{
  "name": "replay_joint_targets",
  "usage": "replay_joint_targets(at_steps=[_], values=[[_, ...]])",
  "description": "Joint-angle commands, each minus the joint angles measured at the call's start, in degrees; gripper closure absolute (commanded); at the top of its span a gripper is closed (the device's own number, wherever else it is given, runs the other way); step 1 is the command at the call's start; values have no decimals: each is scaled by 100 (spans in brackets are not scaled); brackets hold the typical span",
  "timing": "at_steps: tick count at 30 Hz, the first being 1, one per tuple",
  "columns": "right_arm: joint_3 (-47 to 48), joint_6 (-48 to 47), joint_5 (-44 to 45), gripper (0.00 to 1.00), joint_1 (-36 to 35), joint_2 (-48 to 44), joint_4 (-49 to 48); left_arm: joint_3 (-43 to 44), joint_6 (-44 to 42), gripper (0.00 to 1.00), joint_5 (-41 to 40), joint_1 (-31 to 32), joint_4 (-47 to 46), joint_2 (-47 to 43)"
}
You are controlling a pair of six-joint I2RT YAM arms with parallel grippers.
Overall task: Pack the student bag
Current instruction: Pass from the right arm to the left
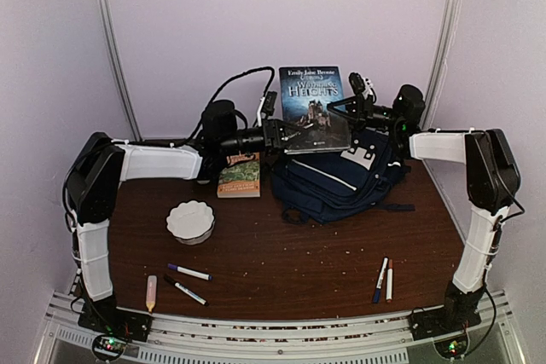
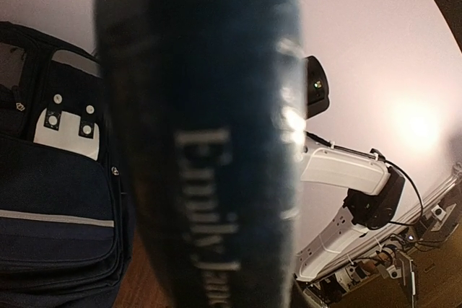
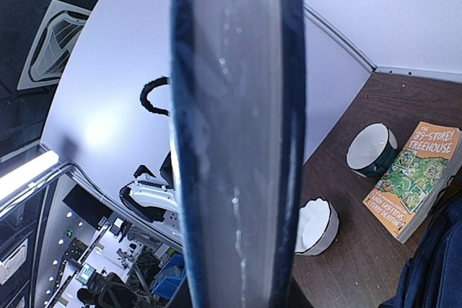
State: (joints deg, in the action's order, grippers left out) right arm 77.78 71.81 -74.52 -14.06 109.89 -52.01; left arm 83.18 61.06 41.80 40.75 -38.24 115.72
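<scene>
From above, the book (image 1: 311,104) stands upright over the student bag (image 1: 337,181), which lies at the back right of the tabletop (image 1: 299,253). The right gripper (image 1: 351,112) grasps the book's right edge. The left gripper (image 1: 286,134) meets its lower left corner, but I cannot tell whether it is clenched. Only the left wrist view shows the spine lettering. Only the right wrist view shows the page edge and a dark-sided bowl (image 3: 372,149) by the back wall. Open tabletop stretches in front of the bag, with markers (image 1: 189,272) near the front edge.

Navy white-striped student bag (image 1: 337,181) lies slumped, back-right.
</scene>
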Motion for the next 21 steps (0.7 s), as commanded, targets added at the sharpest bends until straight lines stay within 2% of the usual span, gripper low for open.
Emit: replay_joint_targets(at_steps=[1,6,8,11,17,21], values=[[283,2,332,81,0,-60,-291,229,-434,86,267,82,-187,-143],[186,-617,323,67,29,-252,434,96,-609,100,302,54,-142,-332],[105,-1077,379,59,91,-357,1012,-5,-620,100,302,14,-172,-446],[-95,-1608,453,51,239,-526,1534,-179,-625,100,296,-66,-209,-637],[-307,-3052,645,48,652,-846,3240,-495,-831,100,291,-295,255,-1093],[-193,-4997,1401,50,771,-1180,5372,-635,-1590,100,108,-514,1337,-1546]])
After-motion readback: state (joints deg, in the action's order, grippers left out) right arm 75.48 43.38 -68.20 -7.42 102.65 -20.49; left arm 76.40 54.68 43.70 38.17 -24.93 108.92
